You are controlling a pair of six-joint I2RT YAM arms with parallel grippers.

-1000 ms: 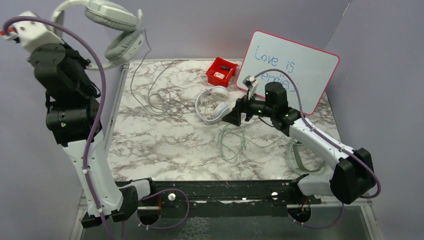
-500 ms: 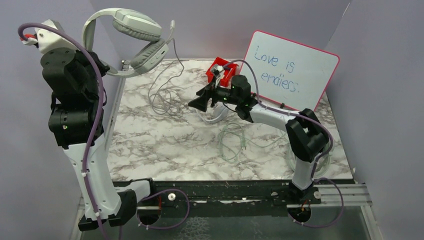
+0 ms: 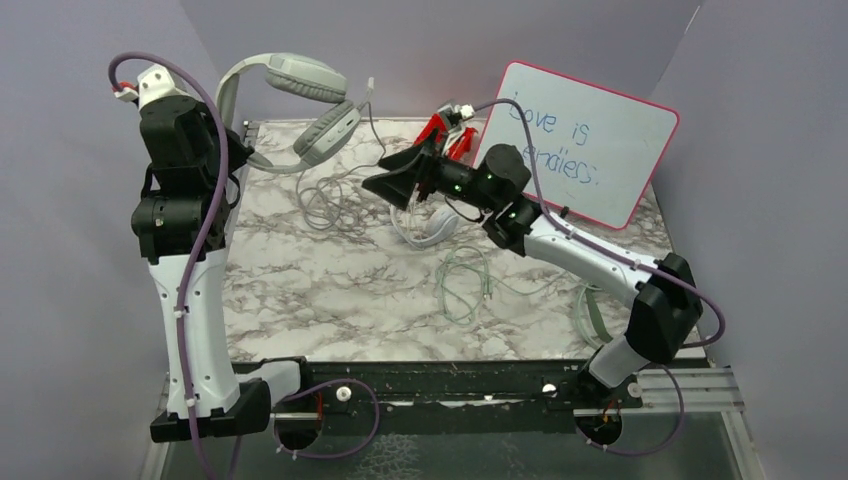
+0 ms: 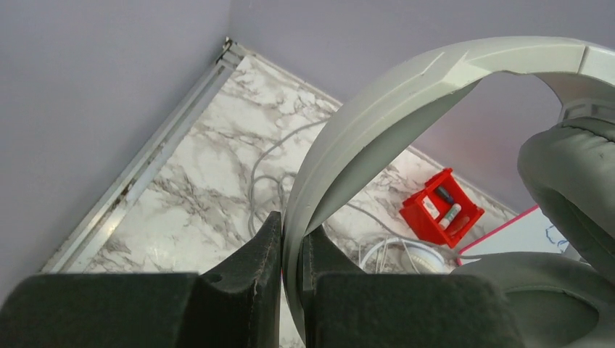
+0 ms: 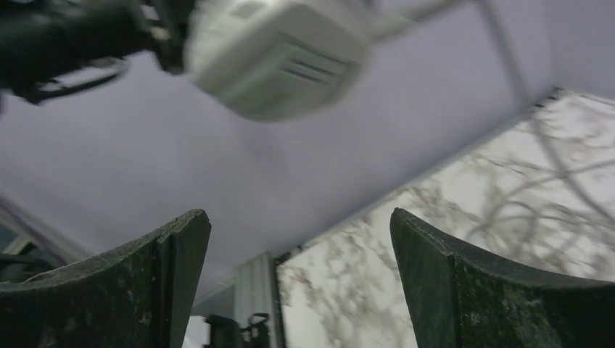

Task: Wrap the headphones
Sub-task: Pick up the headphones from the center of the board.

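Matt plastic headphones (image 4: 406, 94), wrinkled padded cups (image 4: 573, 174); smooth marble-patterned table (image 3: 330, 290)

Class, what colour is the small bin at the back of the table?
The bin is red, clearest in left wrist view.

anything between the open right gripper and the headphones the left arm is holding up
Nothing visible does. Only open air lies between the right gripper and the lower ear cup of the headphones, which the left gripper clamps by the headband.
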